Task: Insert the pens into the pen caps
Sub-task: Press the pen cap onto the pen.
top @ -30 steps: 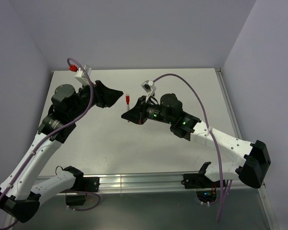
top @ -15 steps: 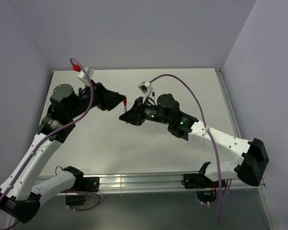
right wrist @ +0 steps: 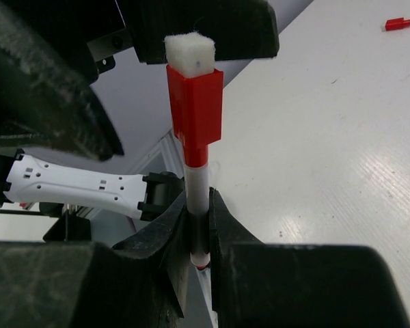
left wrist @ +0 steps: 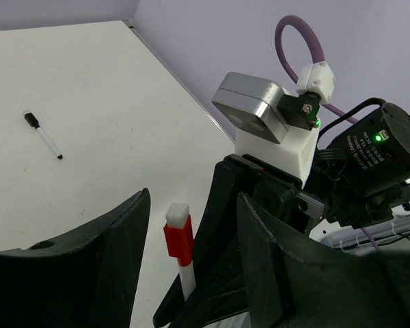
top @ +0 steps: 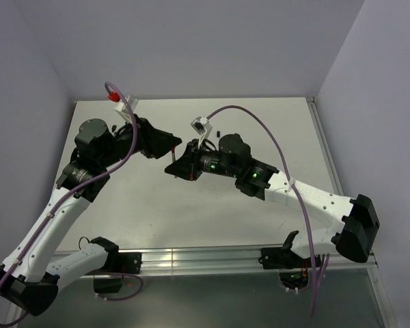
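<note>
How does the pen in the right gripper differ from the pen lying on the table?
The held pen is raised in the air, pinched in the right gripper; the table pen lies flat on the table, untouched. The held pen carries a red cap topped with a white pad; the table pen has a black end. Both have thin white barrels.

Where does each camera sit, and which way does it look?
Top external: high up behind the arms, looking down on the table; the left arm and right arm show almost whole.
Left wrist: on the left arm's wrist, looking out between its own open left gripper at the red-capped pen.
Right wrist: on the right arm's wrist, looking along its own right gripper, shut on that pen, toward the left gripper.
Shared: both wrist views show the same pen.
</note>
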Controlling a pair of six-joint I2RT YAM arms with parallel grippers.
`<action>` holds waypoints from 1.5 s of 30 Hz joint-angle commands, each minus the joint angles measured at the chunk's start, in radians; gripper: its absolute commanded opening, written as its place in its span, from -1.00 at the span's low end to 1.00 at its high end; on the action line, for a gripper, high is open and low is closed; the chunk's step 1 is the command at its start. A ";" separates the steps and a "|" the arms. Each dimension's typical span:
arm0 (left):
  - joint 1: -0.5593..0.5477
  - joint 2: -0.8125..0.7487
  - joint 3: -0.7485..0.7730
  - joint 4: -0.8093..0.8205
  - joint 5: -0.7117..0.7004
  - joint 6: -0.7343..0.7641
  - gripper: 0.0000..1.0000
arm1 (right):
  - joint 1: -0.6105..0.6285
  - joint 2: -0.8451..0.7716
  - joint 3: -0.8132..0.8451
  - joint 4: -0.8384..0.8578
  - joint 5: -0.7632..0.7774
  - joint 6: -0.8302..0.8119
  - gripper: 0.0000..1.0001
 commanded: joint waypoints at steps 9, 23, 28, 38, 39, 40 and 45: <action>0.005 -0.015 -0.034 0.059 0.072 -0.011 0.09 | 0.018 0.008 0.072 0.012 0.023 -0.026 -1.00; 0.003 -0.039 -0.083 0.091 0.106 -0.040 -0.99 | 0.020 0.008 0.075 -0.005 0.055 -0.043 -1.00; 0.005 -0.071 -0.140 0.115 0.124 -0.068 -0.99 | 0.017 -0.001 0.100 -0.024 0.094 -0.064 -1.00; -0.026 -0.116 -0.227 0.131 0.111 -0.094 -0.99 | -0.055 0.053 0.212 -0.039 0.062 -0.068 -1.00; -0.031 -0.117 -0.240 0.140 0.105 -0.100 -0.99 | -0.059 0.062 0.222 -0.037 0.060 -0.068 -1.00; -0.037 -0.117 -0.244 0.144 0.100 -0.103 -0.99 | -0.063 0.068 0.242 -0.040 0.060 -0.069 -1.00; -0.080 -0.120 -0.264 0.148 0.066 -0.106 -0.99 | -0.100 0.083 0.278 -0.031 0.048 -0.054 -1.00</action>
